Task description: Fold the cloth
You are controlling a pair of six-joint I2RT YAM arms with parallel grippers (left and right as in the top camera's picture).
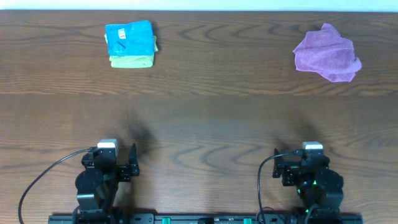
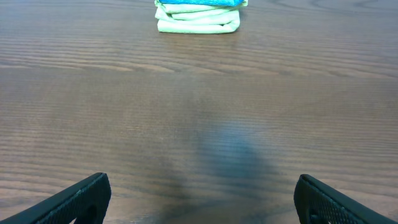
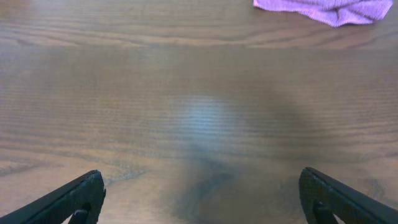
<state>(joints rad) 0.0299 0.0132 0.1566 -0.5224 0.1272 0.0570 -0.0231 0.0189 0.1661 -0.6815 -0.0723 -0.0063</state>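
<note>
The crumpled purple cloth (image 1: 327, 53) lies far right on the table (image 1: 205, 112), a folded blue-and-green stack (image 1: 130, 43) far left, while left gripper (image 2: 202, 199) and right gripper (image 3: 202, 196) sit at the near edge, released wide

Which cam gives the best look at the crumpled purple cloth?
Overhead: the whole crumpled purple cloth shows, outline and folds. Right wrist catches only its near edge, cut off at the frame top. Left wrist shows none of it.
</note>
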